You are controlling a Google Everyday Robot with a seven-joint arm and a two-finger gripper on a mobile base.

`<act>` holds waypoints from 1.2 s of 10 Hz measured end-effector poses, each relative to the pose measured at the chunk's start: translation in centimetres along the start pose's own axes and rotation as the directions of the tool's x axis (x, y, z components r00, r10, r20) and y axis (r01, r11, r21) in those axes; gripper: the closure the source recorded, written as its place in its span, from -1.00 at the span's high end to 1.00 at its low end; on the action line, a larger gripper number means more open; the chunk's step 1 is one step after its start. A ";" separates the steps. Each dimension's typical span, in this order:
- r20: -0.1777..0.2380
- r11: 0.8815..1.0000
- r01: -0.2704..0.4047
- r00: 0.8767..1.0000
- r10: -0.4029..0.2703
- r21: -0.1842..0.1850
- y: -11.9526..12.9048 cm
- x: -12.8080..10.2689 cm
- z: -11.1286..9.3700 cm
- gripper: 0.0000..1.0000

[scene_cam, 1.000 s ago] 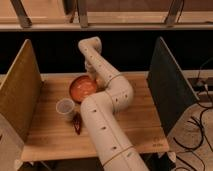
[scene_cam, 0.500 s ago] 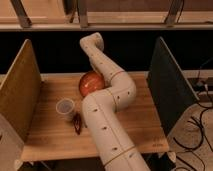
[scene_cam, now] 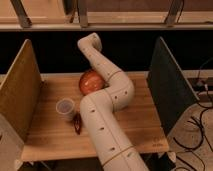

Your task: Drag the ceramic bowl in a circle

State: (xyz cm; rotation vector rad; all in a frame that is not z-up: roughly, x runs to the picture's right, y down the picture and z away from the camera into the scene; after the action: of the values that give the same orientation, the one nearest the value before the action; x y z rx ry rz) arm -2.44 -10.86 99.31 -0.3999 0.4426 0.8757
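Note:
The ceramic bowl (scene_cam: 90, 82) is round, glossy and orange-red. It sits on the wooden table (scene_cam: 50, 132) at the middle back, partly covered by my white arm (scene_cam: 112, 82). The arm rises from the front, bends at an elbow to the right of the bowl, and reaches back to a wrist (scene_cam: 89, 44) above the bowl. My gripper (scene_cam: 90, 69) hangs down from that wrist onto the bowl's far side and is hard to make out against the dark background.
A small translucent plastic cup (scene_cam: 65, 107) stands to the front left of the bowl. A small dark red object (scene_cam: 77, 124) lies in front of the cup, beside my arm. Upright panels stand at the left (scene_cam: 20, 87) and right (scene_cam: 167, 82) table sides. Cables (scene_cam: 200, 135) lie on the floor at right.
The bowl has slid to the right and a little toward the back along with the arm's wrist. The cup and the dark red object have stayed put.

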 end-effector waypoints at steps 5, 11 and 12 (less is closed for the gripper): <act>0.022 0.991 0.094 0.995 -0.093 -0.099 5.3 -1.7 0.0 -1.00; -0.110 0.993 -0.002 0.994 -0.012 -0.121 4.3 3.1 -0.4 -1.00; -0.134 0.995 -0.032 0.991 0.019 -0.095 3.0 4.4 -0.3 -1.00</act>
State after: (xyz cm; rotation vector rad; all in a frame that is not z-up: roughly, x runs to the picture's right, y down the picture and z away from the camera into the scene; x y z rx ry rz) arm -2.47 -6.49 96.31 -0.5455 0.5303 0.9008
